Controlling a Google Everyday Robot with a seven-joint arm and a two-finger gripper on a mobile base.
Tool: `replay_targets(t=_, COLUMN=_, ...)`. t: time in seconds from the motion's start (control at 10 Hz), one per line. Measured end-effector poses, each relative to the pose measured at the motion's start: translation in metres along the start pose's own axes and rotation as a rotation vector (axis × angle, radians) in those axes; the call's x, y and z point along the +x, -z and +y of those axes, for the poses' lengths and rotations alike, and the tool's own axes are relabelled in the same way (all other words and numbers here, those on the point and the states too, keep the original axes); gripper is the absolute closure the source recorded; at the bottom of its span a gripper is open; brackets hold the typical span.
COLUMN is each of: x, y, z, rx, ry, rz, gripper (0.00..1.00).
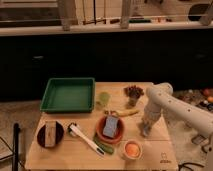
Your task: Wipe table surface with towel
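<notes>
- The light wooden desk (60, 156) made of pale planks has a small dark mark near its front right corner.
- The white robot arm (172, 105) comes in from the right and bends down to the desk.
- The claw (145, 131) points down at the right side of the desk, low over the wood.
- I cannot tell how the claw is set, and I cannot make out the small towel under it.
- The green tray (68, 94) sits at the back left.
- The orange bowl (110, 131) is in the middle, with a grey-blue block (111, 127) inside.
- The yellow banana (124, 113) lies just behind the bowl.
- The small cup with orange inside (131, 149) stands near the front.
- The dark round plate (50, 134) is at the left.
- The white long-handled brush (86, 138) lies between plate and bowl.
</notes>
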Motion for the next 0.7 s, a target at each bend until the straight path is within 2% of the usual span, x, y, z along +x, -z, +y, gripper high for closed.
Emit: replay_targets(t=0.7, x=-0.0016, y=-0.0002, z=-0.0021, rx=0.0, ry=0.004, rz=-0.001, gripper=1.0)
